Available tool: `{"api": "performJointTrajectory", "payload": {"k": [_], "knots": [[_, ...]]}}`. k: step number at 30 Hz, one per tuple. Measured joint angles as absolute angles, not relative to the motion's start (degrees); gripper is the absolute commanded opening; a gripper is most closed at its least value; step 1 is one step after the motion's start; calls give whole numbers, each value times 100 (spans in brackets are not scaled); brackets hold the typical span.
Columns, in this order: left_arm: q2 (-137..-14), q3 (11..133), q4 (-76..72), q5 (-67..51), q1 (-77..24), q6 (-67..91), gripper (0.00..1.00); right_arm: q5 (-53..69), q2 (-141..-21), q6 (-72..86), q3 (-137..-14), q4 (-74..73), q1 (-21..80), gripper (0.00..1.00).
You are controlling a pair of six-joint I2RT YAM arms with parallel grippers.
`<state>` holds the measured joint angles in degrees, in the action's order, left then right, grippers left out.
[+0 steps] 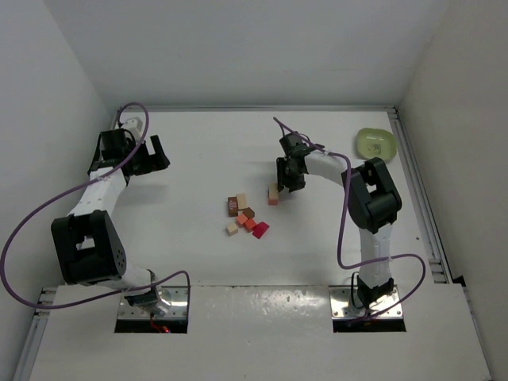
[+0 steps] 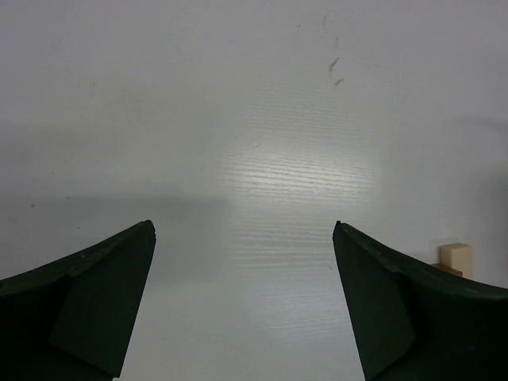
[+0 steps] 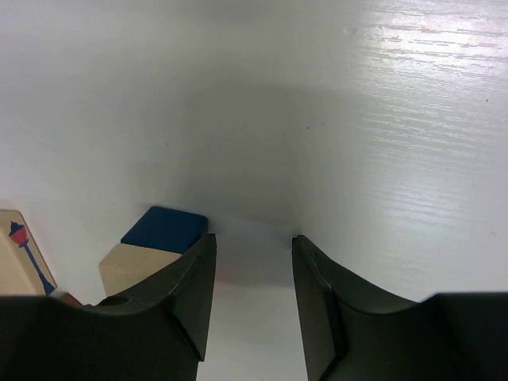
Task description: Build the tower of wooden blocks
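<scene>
The right claw [image 1: 288, 184] sits at the tower [image 1: 273, 194], but from above its black body hides its own tips, so the jaws are hard to read there. The wrist view settles it: the fingers [image 3: 186, 294] are parted with bare desk [image 3: 381, 119] in the gap and nothing pinched. Just left of the claw's left finger sits a blue-faced block [image 3: 163, 230], pale on its side, its near corner hidden behind that finger. Further left, a lamp-post block [image 3: 17, 258] is cut off by the frame edge. Overhead, the tower stands just beside the claw, pale over orange-red and too small to make out more. The loose blocks [image 1: 244, 216] huddle beyond it. The left claw [image 1: 148, 161] is well apart, spread wide and empty. A pale block [image 2: 458, 258] peeks from behind its right finger.
</scene>
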<state>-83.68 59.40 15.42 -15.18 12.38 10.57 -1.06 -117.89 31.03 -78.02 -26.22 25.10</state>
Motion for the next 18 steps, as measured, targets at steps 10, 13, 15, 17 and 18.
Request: {"api": "performJointTrajectory", "payload": {"k": [10, 13, 15, 17, 18], "knots": [[-8401, 5940, 1535, -1518, 1238, 1057, 100, -93, -11789, 3103, -7802, -2622, 2508, 44], [-8401, 5940, 1533, -1518, 1238, 1057, 100, -91, -11784, 3103, -7791, -2617, 2488, 38], [-8401, 5940, 1533, -1518, 1238, 1057, 100, -93, -11762, 3098, -7736, -2578, 2469, 35], [-8401, 5940, 1533, -1518, 1238, 1057, 100, -95, -11703, 3100, -7640, -2541, 2438, 34], [-8401, 5940, 1533, -1518, 1238, 1057, 100, -97, -11664, 3096, -7577, -2543, 2423, 34]]}}
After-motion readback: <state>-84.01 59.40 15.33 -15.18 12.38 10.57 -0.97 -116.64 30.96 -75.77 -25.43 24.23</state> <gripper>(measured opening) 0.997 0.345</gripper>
